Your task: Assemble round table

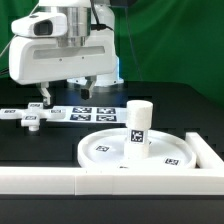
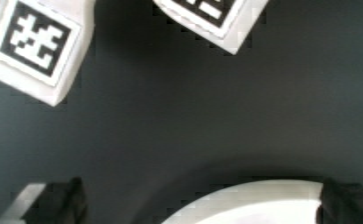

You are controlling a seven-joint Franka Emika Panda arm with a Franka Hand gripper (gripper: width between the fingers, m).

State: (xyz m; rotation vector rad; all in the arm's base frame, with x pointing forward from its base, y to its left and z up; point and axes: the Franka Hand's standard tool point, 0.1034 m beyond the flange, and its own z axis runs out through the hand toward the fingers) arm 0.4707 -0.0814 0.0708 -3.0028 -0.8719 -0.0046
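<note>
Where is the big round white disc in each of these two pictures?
Exterior view: the round disc lies low, toward the exterior view's right, with the leg standing on it.
Wrist view: probably the curved white edge between the fingertips of the open gripper.
Shared landmark: the tags of the marker board.

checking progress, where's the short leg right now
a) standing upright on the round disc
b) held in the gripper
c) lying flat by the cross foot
a: the leg stands upright on the round disc.
</note>
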